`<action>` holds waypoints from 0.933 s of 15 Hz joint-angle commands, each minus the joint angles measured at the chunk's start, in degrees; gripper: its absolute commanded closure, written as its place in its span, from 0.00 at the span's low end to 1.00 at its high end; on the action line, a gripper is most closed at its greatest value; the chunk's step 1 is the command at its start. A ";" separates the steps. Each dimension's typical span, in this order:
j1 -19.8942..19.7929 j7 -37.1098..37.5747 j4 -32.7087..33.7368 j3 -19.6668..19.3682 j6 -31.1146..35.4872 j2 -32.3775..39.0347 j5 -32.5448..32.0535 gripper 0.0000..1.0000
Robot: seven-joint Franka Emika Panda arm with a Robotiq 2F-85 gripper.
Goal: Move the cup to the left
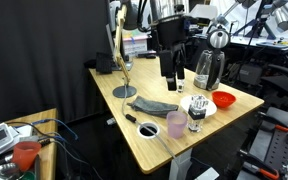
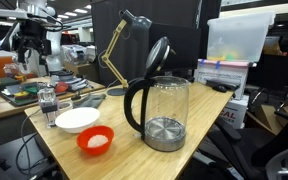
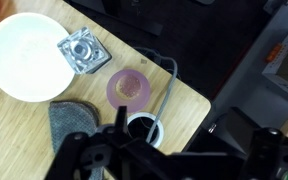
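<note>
Pale pink plastic is picked out near the front of the wooden table [image 1: 144,82]: the cup [image 1: 176,123] is seen standing upright close to the near edge, with a white ring [image 1: 149,130] just beside it on the left and a clear glass [image 1: 196,120] just beside it on the right. A white bowl [image 1: 203,105] is found just behind the glass, and a red bowl [image 1: 224,100] further right. A grey cloth [image 1: 152,105] is laid flat farther back than the cup, and a black cord switch [image 1: 130,118] is seen to the left of the ring. At the far side a kettle [image 1: 210,68] and a desk lamp [image 1: 124,92] are placed. The gripper [image 1: 171,72] is held well above the table, nearer the front than the cloth and clear of the cup; nothing is touched. From the wrist view the cup [image 3: 130,88] is looked down on, mouth up, between the glass [image 3: 84,50] and the ring [image 3: 144,127], while the gripper's dark frame fills the lower edge. The jaws are fully parted, though they are dark and blurred.
</note>
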 commanded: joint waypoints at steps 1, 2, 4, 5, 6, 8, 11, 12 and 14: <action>-0.50 -2.07 0.24 -0.21 4.16 4.26 -1.78 0.00; -0.59 -2.56 0.33 -0.41 5.71 5.77 -2.74 0.00; -0.81 -3.98 0.88 -0.93 8.52 9.10 -4.71 0.00; -1.01 -4.98 1.29 -1.22 9.18 10.64 -5.58 0.00; -1.29 -6.43 1.73 -1.52 9.69 12.20 -6.28 0.00; -1.80 -8.47 2.57 -2.18 10.44 14.92 -8.13 0.00; -2.44 -10.96 4.53 -2.99 10.11 18.33 -10.66 0.00; -2.66 -11.63 5.27 -3.05 9.93 19.33 -10.90 0.00; -3.03 -12.50 6.61 -3.25 9.68 21.44 -11.26 0.00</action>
